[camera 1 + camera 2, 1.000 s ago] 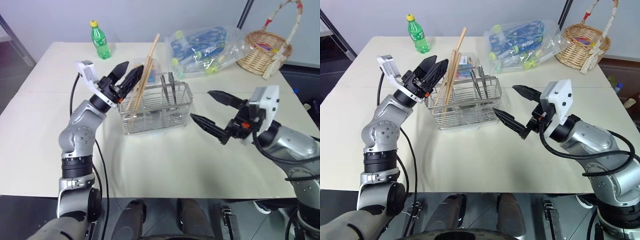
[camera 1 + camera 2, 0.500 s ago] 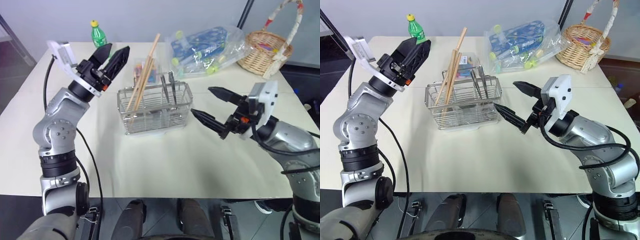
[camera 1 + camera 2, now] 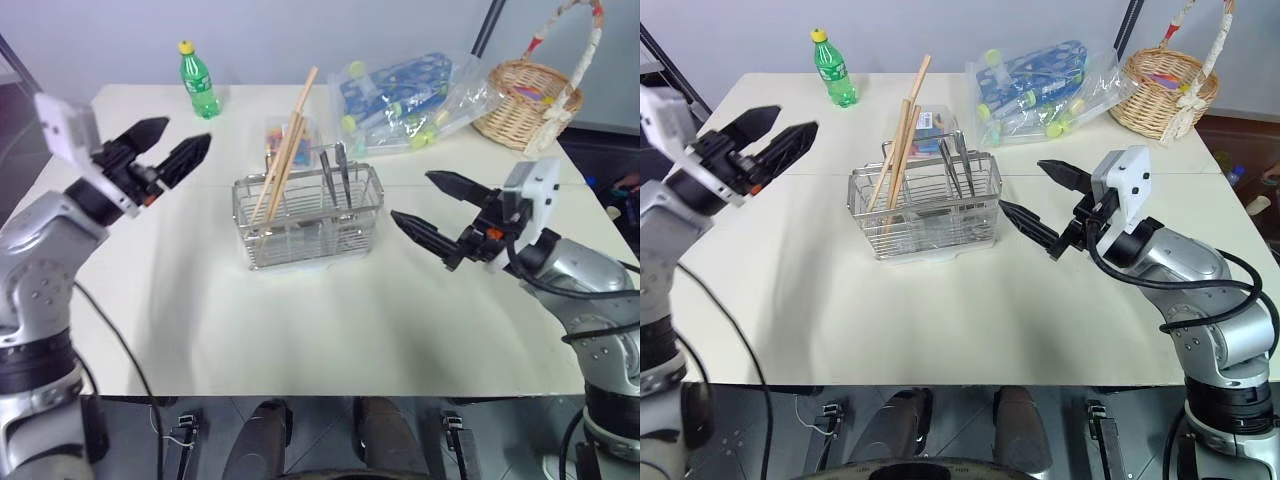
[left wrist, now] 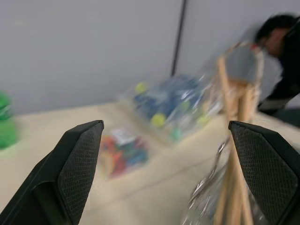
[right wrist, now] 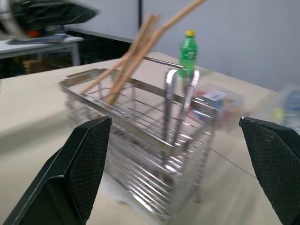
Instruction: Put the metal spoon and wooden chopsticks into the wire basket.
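Observation:
The wire basket [image 3: 308, 222] stands in the middle of the table. Several wooden chopsticks [image 3: 291, 150] lean inside its left half, their tops sticking out above the rim. The metal spoon [image 3: 328, 178] stands on end in the right half, beside a second shiny utensil; both also show as upright metal handles [image 5: 169, 108] in the right wrist view. My left gripper [image 3: 187, 132] hangs open and empty in the air to the left of the basket, well apart from it. My right gripper [image 3: 411, 196] is open and empty just right of the basket, pointing at it.
A green bottle [image 3: 200, 80] stands at the table's far left. Behind the basket lie a small clear box of colourful bits [image 3: 283, 130] and a plastic bag of items [image 3: 410, 90]. A wicker basket [image 3: 530, 100] sits far right. A person [image 4: 281, 61] shows in the background.
My left gripper has drawn back from the chopsticks and swung out to the left, away from the basket, still open. The right gripper has hardly moved.

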Available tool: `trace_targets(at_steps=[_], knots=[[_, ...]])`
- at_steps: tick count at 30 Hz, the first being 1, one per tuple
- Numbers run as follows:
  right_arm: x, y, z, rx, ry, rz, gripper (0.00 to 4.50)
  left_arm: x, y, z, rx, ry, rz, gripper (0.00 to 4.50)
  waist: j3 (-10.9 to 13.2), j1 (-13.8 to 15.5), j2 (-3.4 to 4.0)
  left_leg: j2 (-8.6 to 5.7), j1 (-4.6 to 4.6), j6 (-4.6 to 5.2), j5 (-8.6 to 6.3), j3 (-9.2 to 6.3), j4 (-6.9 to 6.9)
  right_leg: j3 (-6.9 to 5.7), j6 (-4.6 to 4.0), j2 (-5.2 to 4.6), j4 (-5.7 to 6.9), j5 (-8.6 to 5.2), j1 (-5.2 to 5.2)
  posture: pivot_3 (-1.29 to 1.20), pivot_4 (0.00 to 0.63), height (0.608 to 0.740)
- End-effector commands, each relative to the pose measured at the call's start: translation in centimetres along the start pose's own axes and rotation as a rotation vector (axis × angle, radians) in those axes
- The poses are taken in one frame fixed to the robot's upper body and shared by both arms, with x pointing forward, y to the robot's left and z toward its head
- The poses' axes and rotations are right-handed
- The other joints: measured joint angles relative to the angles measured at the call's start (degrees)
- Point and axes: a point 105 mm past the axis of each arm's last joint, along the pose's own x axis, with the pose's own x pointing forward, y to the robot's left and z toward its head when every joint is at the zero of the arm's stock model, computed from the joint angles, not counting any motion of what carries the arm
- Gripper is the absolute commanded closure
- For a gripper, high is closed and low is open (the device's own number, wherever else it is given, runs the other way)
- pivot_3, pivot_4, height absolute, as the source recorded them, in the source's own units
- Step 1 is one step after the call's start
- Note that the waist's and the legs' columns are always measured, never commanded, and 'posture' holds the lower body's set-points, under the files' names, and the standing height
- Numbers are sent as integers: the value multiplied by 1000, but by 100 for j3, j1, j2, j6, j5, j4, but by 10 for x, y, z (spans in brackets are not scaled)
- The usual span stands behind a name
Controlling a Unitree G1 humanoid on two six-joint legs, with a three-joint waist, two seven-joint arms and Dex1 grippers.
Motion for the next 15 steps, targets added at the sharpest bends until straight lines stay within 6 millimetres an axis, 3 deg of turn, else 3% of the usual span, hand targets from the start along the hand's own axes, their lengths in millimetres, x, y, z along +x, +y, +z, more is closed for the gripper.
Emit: trace_targets(at_steps=[1, 8, 15], knots=[[-4, -5, 7, -10, -39, -30, 0, -17, -9, 5, 30, 2, -13, 14, 0, 3, 0, 0, 0, 0, 0, 0, 0, 1, 0, 0, 0, 0, 0, 0, 150, 740], [-9, 1, 1, 39, -13, -2, 0, -40, -32, -14, -45, 59, -35, 14, 1, 11, 1, 2, -1, 0, 0, 0, 1, 1, -2, -1, -2, -1, 0, 0, 150, 740], [-16, 26, -9, 103, 32, 64, 0, -56, -50, -29, -117, 94, -42, 14, 1, 9, 2, 4, -1, 1, -1, 2, 0, 2, -7, -2, -4, -4, 0, 0, 150, 740]])
